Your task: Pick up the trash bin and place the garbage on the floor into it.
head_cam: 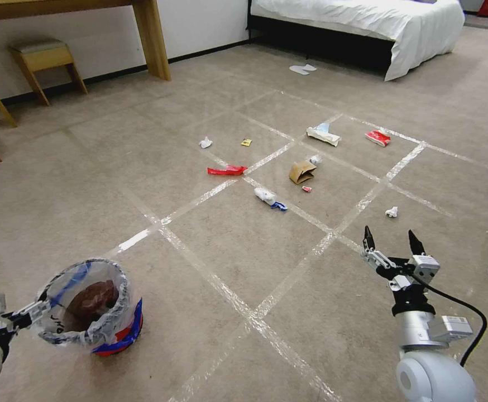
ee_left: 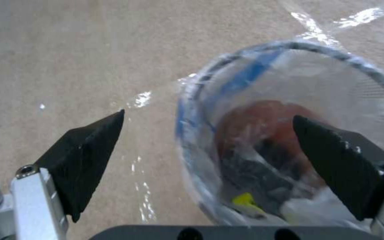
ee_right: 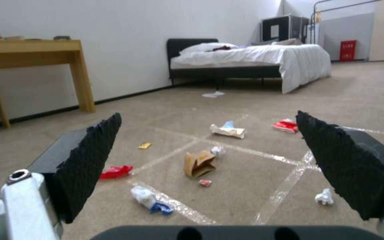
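Beige carpet (head_cam: 76,184), crossed by shiny clear tape lines (head_cam: 288,285), is filling the room, with a white-covered bed (head_cam: 367,22) lying along its far edge and a wooden desk leg (head_cam: 152,39) and a small stool (head_cam: 46,61) standing by the wall at the far left. Nearest the robot, at the left near corner of the floor, the trash bin (head_cam: 96,312) is standing upright, its red body showing under a crinkly clear bag with blue markings, and some litter is lying inside it. The left gripper (head_cam: 29,314) is reaching the bin's rim from the left; in the left wrist view its fingers (ee_left: 87,156) are spread wide, one outside the rim on the carpet side and the other over the bin's mouth, gripping nothing. The right gripper (head_cam: 392,240) is hovering above the carpet at the near right, released, with its tips apart and pointing toward the garbage. That garbage is lying scattered around the middle of the taped grid: a white packet (head_cam: 323,135), a brown paper bag (head_cam: 301,172), a red wrapper strip (head_cam: 227,170), a red-white packet (head_cam: 378,138), a white tissue with a blue piece (head_cam: 269,198), two crumpled tissues (head_cam: 206,143) (head_cam: 391,211) and a tiny yellow wrapper (head_cam: 246,142).
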{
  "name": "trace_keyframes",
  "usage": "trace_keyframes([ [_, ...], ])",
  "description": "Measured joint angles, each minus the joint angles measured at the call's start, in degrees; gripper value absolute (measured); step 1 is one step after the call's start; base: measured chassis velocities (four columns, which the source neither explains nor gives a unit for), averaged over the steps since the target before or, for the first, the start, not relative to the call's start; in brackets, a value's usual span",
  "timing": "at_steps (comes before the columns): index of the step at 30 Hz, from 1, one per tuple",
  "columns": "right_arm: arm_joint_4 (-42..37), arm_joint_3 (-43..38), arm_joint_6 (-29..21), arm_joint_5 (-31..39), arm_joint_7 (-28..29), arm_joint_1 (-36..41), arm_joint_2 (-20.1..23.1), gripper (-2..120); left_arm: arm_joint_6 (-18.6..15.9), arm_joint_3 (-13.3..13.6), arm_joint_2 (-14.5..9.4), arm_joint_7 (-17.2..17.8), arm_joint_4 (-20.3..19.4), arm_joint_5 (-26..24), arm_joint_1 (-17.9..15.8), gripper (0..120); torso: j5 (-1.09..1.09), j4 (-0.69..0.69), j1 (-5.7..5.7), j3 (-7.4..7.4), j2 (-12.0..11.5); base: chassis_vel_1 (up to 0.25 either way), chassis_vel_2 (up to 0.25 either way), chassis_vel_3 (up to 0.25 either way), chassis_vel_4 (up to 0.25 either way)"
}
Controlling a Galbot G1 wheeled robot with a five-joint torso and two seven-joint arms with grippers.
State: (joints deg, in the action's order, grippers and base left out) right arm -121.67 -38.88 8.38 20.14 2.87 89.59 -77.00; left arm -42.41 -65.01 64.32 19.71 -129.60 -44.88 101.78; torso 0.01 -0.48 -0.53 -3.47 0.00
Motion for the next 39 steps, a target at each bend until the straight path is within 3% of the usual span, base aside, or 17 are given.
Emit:
trace_keyframes([
  [6,0.0,0.6,-0.1,-0.2,0.0,0.2,0.0,100,-0.4,0.7,-0.9,3.9,-2.6,-3.4,4.4,100,-0.01,0.0,0.0,0.0,0.0,0.0,0.0,0.0,0.0],
  [12,-0.2,1.0,-1.6,0.5,0.3,0.1,1.2,100,-0.3,2.0,0.8,4.5,-5.4,-3.4,10.4,100,-0.02,0.02,0.0,0.0,0.0,0.0,0.0,0.0,0.0],
  [15,-0.4,1.2,-2.7,1.0,0.5,0.2,1.3,100,-0.1,2.2,1.1,4.5,-6.0,-3.1,11.1,100,-0.01,0.01,0.0,0.0,0.0,0.0,0.0,0.0,0.0],
  [33,0.7,1.9,-3.8,0.5,0.9,0.6,0.3,100,0.2,3.4,0.8,3.2,-5.6,0.1,9.7,100,-0.02,0.01,0.0,0.0,0.0,0.0,0.0,0.0,0.0],
  [38,1.4,1.9,-3.2,0.3,0.8,0.6,0.1,100,0.2,2.7,-0.4,3.0,-4.9,-2.0,9.1,100,-0.02,0.01,0.0,0.0,0.0,0.0,0.0,0.0,0.0],
  [39,1.8,1.9,-3.0,0.2,0.7,0.5,0.2,100,0.2,2.5,-1.1,3.8,-4.5,-4.4,8.2,100,-0.02,0.01,0.0,0.0,0.0,0.0,0.0,0.0,0.0],
])
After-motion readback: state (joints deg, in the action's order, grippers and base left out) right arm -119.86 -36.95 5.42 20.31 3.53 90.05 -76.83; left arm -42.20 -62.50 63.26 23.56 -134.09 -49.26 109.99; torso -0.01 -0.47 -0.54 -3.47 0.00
